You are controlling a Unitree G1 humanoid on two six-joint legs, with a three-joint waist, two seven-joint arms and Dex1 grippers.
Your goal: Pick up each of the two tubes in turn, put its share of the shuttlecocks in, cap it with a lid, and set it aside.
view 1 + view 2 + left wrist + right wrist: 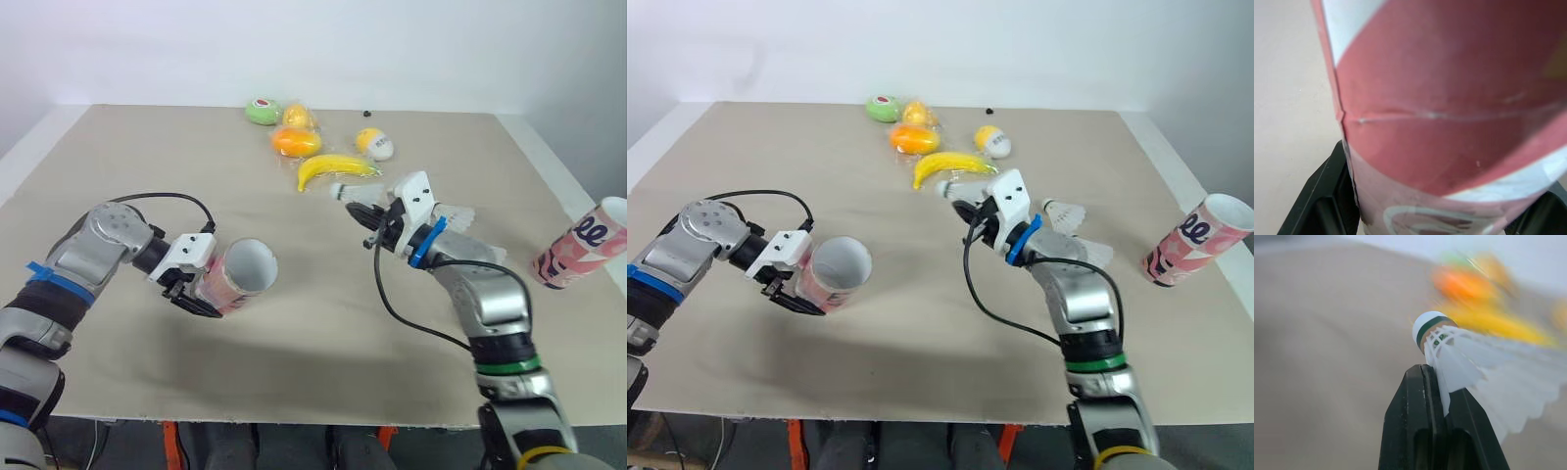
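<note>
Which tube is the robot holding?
The tube clamped in the left gripper. The other tube sits alone near the table's right edge, untouched.

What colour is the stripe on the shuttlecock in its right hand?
Dark green, round the white cork of the shuttlecock; the right wrist view shows it best.

Two tubes [240, 274] [578, 245], three shuttlecocks [955, 188] [1063, 211] [1092, 253], five toy fruits [333, 168].

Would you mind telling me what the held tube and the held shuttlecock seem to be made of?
The tube looks like cardboard with a matte pink-and-white printed wrap; a seam line crosses its wall. The shuttlecock seems to have a cork head, capped white with a green band, and a translucent white skirt, plastic or feather, which I cannot tell.
</note>
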